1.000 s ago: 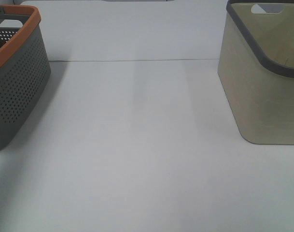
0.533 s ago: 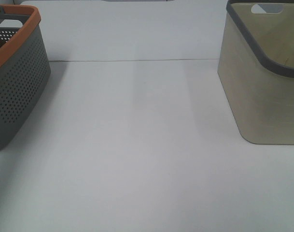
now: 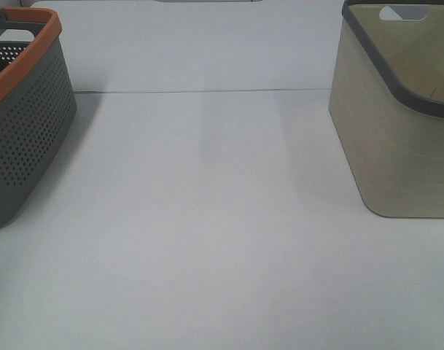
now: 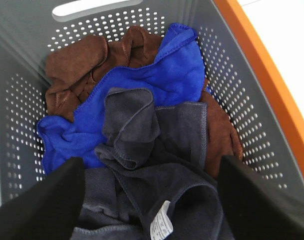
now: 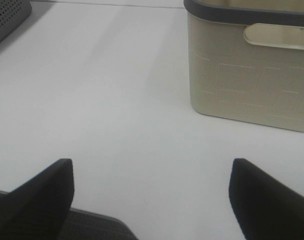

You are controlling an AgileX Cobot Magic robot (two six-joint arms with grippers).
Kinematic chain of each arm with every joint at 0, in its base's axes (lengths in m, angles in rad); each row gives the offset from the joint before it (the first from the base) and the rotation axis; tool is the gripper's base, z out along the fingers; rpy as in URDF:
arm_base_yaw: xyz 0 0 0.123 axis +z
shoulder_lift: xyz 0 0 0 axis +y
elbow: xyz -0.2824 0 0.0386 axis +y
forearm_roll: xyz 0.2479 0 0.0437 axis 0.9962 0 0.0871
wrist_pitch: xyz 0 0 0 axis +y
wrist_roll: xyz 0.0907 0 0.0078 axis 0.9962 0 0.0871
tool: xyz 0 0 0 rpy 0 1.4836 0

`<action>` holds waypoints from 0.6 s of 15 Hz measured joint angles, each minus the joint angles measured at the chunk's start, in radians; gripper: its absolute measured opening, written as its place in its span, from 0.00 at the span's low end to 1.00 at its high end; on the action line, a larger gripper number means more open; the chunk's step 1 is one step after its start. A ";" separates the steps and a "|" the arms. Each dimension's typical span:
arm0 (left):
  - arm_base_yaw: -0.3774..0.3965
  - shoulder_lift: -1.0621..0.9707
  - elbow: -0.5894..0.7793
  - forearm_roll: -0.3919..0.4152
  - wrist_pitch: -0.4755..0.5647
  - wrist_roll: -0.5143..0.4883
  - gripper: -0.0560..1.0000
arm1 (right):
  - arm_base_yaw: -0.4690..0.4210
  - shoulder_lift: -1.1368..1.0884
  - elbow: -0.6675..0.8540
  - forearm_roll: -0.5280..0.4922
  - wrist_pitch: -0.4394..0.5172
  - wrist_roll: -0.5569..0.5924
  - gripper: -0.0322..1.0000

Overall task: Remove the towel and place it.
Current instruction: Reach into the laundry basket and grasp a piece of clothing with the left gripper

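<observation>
Navy-grey terry, the towel [image 4: 161, 165] lies crumpled on top of the heap inside the grey basket [image 4: 241, 100]. Its white tag [image 4: 160, 223] shows, and a blue cloth [image 4: 156, 75] and a brown cloth [image 4: 77, 65] lie under and behind it. The left tool [image 4: 151, 161] hangs over it, jaws spread wide, released and gripping nothing. The right tool [image 5: 151, 164] is likewise spread and empty above the bare surface [image 3: 207, 219], facing the beige basket [image 3: 396, 146] at the right edge. The grey basket stands at the left edge. Seen from high up, nothing has shifted over the last second: both baskets sit as they were, with no arm in sight. Removal has not begun, and a descent and pinch likely come next.
</observation>
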 joint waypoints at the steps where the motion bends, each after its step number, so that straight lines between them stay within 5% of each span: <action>1: 0.022 0.038 -0.001 -0.039 0.001 0.048 0.72 | 0.000 0.000 0.000 0.000 0.000 0.000 0.83; 9: 0.039 0.284 -0.085 -0.103 -0.064 0.174 0.80 | 0.000 0.000 0.000 -0.015 0.000 0.019 0.83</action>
